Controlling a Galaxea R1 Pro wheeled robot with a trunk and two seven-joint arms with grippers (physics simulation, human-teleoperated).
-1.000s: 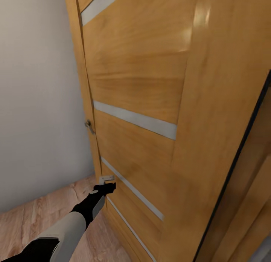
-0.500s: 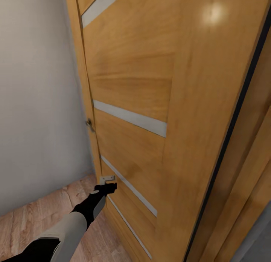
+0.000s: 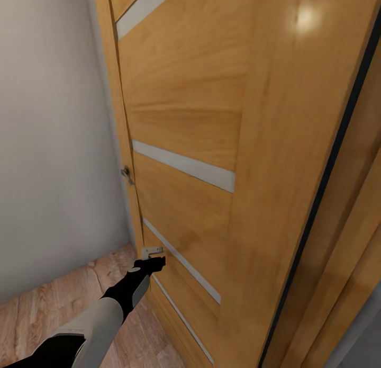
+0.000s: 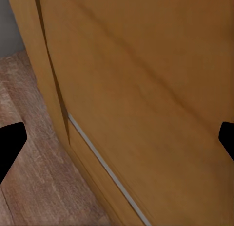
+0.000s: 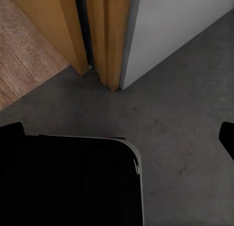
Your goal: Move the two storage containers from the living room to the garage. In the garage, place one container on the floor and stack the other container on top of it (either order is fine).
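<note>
In the head view, a big wooden door [image 3: 211, 145] with pale grey stripes stood very close in front of the robot. A small metal handle [image 3: 126, 174] stuck out at the door's left edge, next to a plain grey wall [image 3: 53, 145]. Light wood plank floor [image 3: 47, 315] lay below the wall. The left arm reached forward, and the left gripper [image 3: 153, 262] was right at the bottom part of the door, just under a small pale metal plate [image 3: 152, 250]. From here I could not tell how far its jaws were spread.

In the left wrist view, the door [image 4: 146, 89] was close ahead, with the plank floor [image 4: 34, 187] beside it. The two black fingertips [image 4: 9, 143] showed at opposite edges of the picture, so the jaws were spread wide, with nothing between them.

In the right wrist view, the dark grey concrete floor [image 5: 185, 128] of the garage met the plank floor [image 5: 24, 55] at the wooden door frame [image 5: 102, 36]. A white wall [image 5: 170, 26] stood next to the frame. A black part of the robot with a pale rim [image 5: 68, 182] was below the gripper. The black fingertips [image 5: 226, 138] were far apart and held nothing.
</note>
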